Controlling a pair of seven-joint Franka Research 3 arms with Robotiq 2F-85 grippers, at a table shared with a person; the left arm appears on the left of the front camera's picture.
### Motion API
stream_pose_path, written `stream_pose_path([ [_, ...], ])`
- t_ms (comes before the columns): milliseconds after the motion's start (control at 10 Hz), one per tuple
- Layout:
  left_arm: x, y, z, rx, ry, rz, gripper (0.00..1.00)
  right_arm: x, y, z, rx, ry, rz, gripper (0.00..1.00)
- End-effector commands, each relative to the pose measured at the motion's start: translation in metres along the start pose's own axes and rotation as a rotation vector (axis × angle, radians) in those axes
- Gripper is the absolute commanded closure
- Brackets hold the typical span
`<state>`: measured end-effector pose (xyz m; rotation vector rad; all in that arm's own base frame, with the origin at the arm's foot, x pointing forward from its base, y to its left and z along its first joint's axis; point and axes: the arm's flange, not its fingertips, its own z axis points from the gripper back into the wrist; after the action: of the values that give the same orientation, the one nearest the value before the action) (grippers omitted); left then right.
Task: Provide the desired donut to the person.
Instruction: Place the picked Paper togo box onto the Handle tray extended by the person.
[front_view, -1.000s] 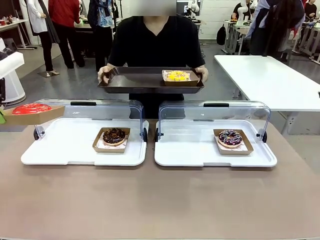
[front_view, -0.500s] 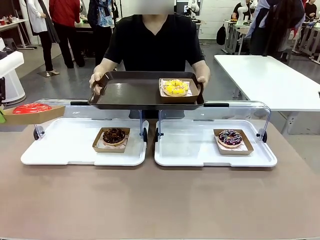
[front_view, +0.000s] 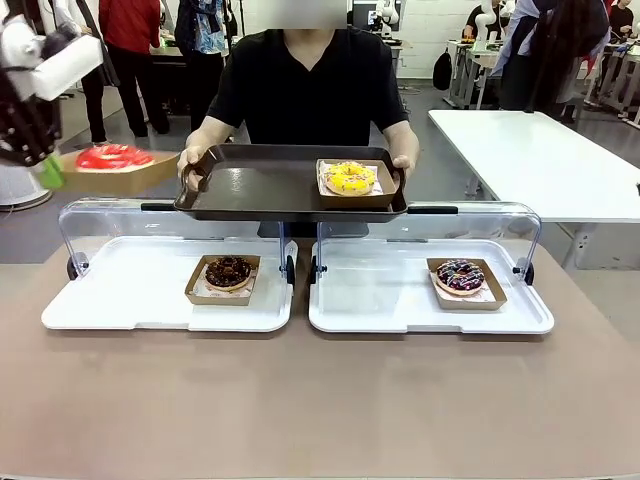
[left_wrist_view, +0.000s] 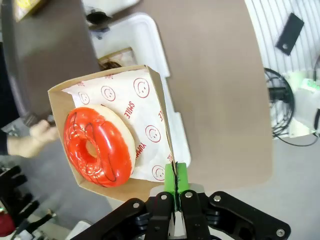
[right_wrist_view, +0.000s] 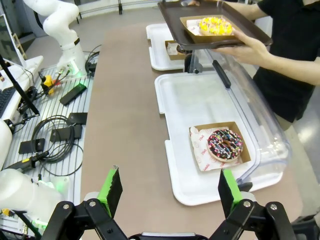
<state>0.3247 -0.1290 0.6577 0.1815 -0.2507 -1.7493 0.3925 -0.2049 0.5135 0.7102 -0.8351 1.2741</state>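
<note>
Front view: the left end effector (front_view: 48, 172) was raised at the far left, clamped on the edge of a box (front_view: 125, 175) carrying the red donut (front_view: 113, 156), beside the person's (front_view: 310, 85) tray (front_view: 260, 190). The right end effector (right_wrist_view: 167, 192) stood wide above the worktop (right_wrist_view: 127, 125).

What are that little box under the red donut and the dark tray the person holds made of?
The box looks like brown cardboard, matte with folded walls, lined with printed paper. The tray seems to be dark brown moulded plastic with a slight sheen, though the look leaves that open.
</note>
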Motion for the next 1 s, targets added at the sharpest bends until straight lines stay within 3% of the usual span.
stream_pose_path([
  [0, 0.043, 0.038, -0.002, 0.039, 0.055, -0.028, 0.99, -0.001, 0.000, 0.000, -0.002, -0.008, 0.008, 0.00],
  [200, 0.084, 0.061, -0.009, 0.108, 0.043, -0.007, 0.99, -0.001, 0.000, 0.000, -0.002, -0.008, 0.008, 0.00],
  [400, 0.114, 0.104, -0.017, 0.095, 0.048, 0.006, 0.99, -0.001, 0.000, 0.000, -0.002, -0.008, 0.008, 0.00],
  [900, 0.126, 0.171, -0.089, -0.038, 0.045, 0.095, 0.99, -0.001, 0.000, 0.000, -0.002, -0.008, 0.008, 0.00],
])
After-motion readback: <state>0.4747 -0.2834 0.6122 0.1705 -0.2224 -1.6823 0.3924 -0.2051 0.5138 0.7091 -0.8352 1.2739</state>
